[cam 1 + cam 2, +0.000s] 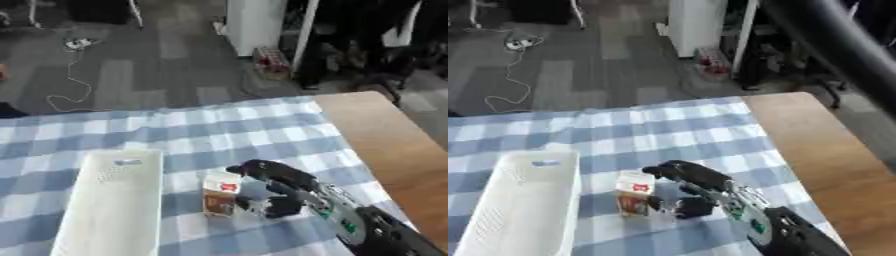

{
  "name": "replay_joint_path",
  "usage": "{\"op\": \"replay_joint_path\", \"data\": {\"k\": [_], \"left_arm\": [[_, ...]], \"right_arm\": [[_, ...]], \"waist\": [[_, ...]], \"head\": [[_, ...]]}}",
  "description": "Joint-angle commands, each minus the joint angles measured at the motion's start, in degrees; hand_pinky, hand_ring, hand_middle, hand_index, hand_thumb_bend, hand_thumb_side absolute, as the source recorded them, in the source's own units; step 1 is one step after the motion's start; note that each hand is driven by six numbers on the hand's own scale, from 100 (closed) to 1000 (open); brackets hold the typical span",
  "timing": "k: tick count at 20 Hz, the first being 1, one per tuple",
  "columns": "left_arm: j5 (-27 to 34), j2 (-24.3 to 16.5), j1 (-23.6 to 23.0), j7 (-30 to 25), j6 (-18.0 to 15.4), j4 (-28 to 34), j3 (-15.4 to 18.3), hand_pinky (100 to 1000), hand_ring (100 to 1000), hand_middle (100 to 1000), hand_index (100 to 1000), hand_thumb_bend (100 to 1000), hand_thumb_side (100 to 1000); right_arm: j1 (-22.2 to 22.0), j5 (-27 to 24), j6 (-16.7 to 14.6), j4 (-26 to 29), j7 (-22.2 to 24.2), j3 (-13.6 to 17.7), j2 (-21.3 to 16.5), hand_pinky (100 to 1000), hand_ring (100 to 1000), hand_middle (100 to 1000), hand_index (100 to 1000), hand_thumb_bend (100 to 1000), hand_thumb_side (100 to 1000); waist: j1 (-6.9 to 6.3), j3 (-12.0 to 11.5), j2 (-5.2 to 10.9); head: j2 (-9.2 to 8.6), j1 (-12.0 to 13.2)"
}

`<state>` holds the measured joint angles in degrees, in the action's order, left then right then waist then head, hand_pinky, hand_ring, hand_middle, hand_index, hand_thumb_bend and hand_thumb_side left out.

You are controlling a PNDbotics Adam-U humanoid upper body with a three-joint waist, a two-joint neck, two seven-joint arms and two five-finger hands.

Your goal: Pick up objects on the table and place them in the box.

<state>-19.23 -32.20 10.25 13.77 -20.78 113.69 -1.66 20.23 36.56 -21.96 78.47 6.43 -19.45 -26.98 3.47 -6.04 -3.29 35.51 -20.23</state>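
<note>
A small carton (pixel 220 194), white on top with a red label and a brown lower half, stands upright on the blue-and-white checked cloth. My right hand (pixel 278 186) comes in from the lower right and sits just to the carton's right. Its fingers curve over toward the carton's top and its thumb reaches the carton's lower side, so the hand brackets the carton. The white plastic box (pixel 115 202) lies long-ways to the carton's left and nothing shows inside it. My left hand is in neither view.
Bare wooden tabletop (pixel 394 145) runs along the right, beyond the cloth's edge. Behind the table lies grey floor with a white cable (pixel 70 82) and a white cabinet (pixel 254 22). A dark bar (pixel 833 40) crosses the right eye view's upper right.
</note>
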Motion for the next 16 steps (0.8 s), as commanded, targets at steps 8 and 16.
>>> {"op": "replay_joint_path", "data": {"k": [8, 16], "left_arm": [[2.0, -1.1, 2.5, -0.9, 0.0, 0.9, -0.3, 394, 453, 638, 763, 129, 912], [3.7, -1.2, 4.1, -1.9, 0.0, 0.9, -0.5, 395, 454, 638, 763, 131, 912]], "right_arm": [[2.1, 0.9, 0.5, -3.6, -2.4, -0.1, 0.8, 946, 791, 784, 1000, 303, 1000], [2.9, 0.4, -0.2, -3.1, -4.1, -0.6, 1.3, 605, 538, 626, 935, 279, 1000]], "waist": [[0.13, -1.1, 0.58], [0.45, -2.2, 0.69]], "head": [[-0.08, -0.6], [-0.23, -0.4]]}}
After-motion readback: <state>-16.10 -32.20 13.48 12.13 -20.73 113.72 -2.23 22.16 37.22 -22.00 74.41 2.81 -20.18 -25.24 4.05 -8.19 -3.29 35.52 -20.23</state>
